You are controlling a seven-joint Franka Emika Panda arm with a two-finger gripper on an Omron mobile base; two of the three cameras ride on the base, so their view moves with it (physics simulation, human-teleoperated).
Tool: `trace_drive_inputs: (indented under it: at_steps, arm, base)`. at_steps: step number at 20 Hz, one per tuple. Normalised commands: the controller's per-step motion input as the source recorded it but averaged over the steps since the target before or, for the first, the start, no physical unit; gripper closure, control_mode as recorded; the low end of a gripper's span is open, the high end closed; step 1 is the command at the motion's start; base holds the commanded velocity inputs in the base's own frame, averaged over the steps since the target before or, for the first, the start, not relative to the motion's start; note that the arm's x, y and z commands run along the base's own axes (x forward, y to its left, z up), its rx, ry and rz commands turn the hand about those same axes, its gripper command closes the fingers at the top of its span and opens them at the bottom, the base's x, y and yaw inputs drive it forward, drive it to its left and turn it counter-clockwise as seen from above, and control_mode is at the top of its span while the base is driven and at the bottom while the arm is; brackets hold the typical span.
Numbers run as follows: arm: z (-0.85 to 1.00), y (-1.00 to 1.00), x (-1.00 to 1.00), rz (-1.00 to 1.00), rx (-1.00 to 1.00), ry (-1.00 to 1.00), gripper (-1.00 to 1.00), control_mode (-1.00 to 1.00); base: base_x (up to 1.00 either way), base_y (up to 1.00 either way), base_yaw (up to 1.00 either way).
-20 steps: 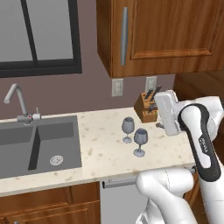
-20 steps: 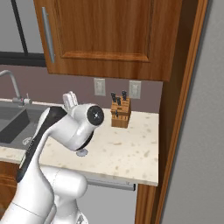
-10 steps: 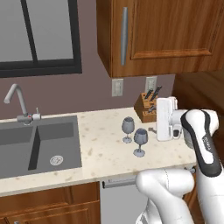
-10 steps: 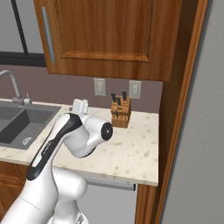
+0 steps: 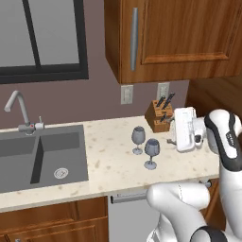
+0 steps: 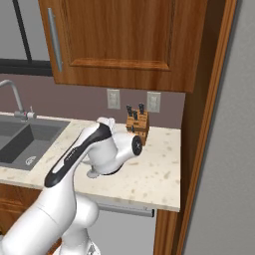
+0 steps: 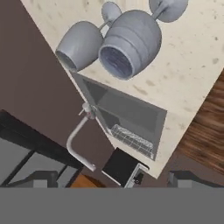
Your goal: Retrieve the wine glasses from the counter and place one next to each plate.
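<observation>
Two blue-grey wine glasses stand upright and close together on the beige counter [image 5: 113,165]: one [image 5: 138,138] farther back, one [image 5: 151,151] nearer the front edge. My gripper [image 5: 172,131] hovers just to their right at bowl height, pointing at them, open and holding nothing. In the hand view the nearer glass [image 7: 131,43] and the farther one [image 7: 81,43] fill the top, and my gripper [image 7: 114,178] has its tips wide apart, well short of them. In the right base view my arm hides the bowls; one glass foot [image 6: 93,174] shows. The plates are out of view.
A knife block [image 5: 158,116] stands against the wall right behind my hand. The dark double sink [image 5: 42,156] and silver tap [image 5: 19,111] lie to the left. Wooden wall cabinets [image 5: 179,38] hang overhead. A tall wood panel [image 6: 199,124] ends the counter on the right.
My hand has dropped and turned from a tilted pose to level, now facing the two glasses. The jaws stayed open. The glasses have not moved.
</observation>
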Motion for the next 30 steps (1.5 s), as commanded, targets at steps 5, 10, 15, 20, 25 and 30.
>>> trace_drive_inputs:
  at_steps: [5, 10, 15, 20, 25, 30]
  arm:
    - [-0.42, -0.04, 0.21, 0.02, 0.12, 0.37, -1.0, -1.0]
    - [-0.36, -0.09, 0.09, 0.01, 0.21, 0.22, -1.0, -1.0]
    - [-0.3, -0.05, 0.12, 0.01, 0.21, 0.02, -1.0, -1.0]
    - [-0.31, 0.0, 0.08, 0.01, 0.05, 0.06, -1.0, -1.0]
    - [-0.19, 0.0, 0.01, 0.02, 0.0, 0.08, -1.0, -1.0]
    - [-0.22, 0.0, 0.0, 0.03, 0.0, 0.09, -1.0, -1.0]
  base:
    - [0.0, 0.0, 0.0]
    - [0.0, 0.0, 0.0]
    - [0.0, 0.0, 0.0]
    - [0.0, 0.0, 0.0]
    - [0.0, 0.0, 0.0]
    - [0.0, 0.0, 0.0]
